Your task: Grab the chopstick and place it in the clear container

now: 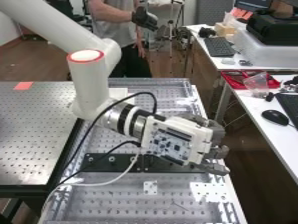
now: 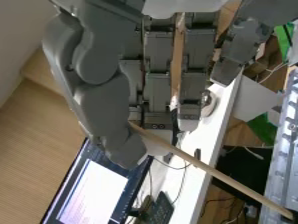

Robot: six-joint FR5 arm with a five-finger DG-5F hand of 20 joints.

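Robot hand [image 2: 159,55] closed in a narrow pinch on the wooden chopstick [image 2: 213,171].
Near one end, the stick is gripped between thumb and fingertips; its long axis is slanted across the fingers' line, its free length directed well past their tips. For placing, that slant would probably need to be turned steeper.

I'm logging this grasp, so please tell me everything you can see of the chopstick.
The chopstick is slim, straight and light brown, wooden by its look, with no break visible. One end sits pinched between the thumb and a fingertip of the hand. The rest juts out bare and slanting, with nothing seen supporting it.
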